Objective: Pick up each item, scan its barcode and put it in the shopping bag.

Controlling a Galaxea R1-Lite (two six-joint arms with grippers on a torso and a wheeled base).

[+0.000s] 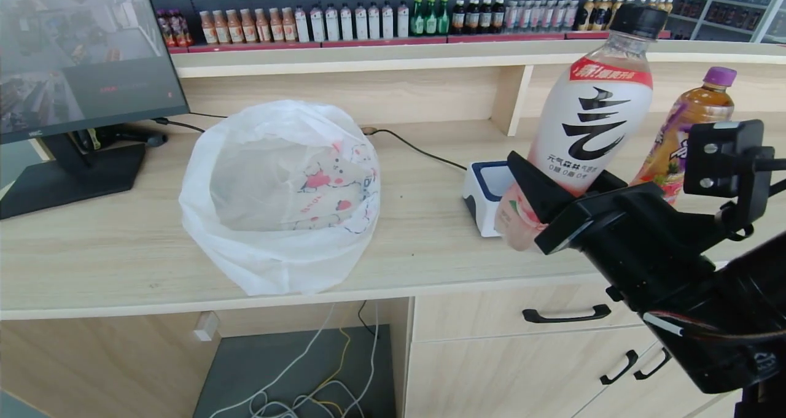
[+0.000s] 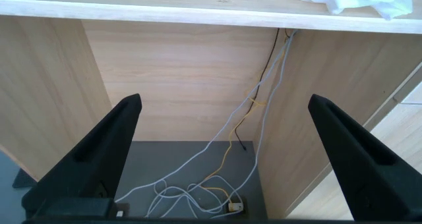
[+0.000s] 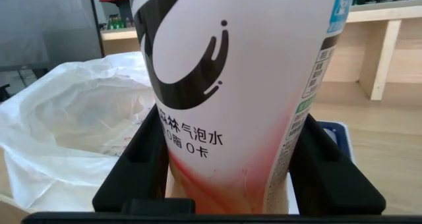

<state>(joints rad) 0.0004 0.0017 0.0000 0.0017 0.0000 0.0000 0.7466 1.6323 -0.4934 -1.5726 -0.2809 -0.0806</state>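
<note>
My right gripper (image 1: 552,203) is shut on a tall white-and-pink bottle (image 1: 580,117) with a black cap, held upright above the counter beside the small white-and-blue scanner (image 1: 482,197). From the right wrist camera the bottle (image 3: 231,85) stands between the black fingers (image 3: 142,161), with the scanner (image 3: 336,135) behind it. The white plastic shopping bag (image 1: 279,191) sits open on the counter to the left, with a pink print on it; it is also seen as the bag (image 3: 72,132). My left gripper (image 2: 224,158) hangs open below the countertop, facing the cable recess.
An amber bottle (image 1: 688,129) with a purple cap stands on the counter behind my right arm. A monitor (image 1: 80,50) stands at the far left. Drink shelves line the back wall. Drawers with black handles (image 1: 565,315) and loose cables (image 2: 217,184) lie below the counter.
</note>
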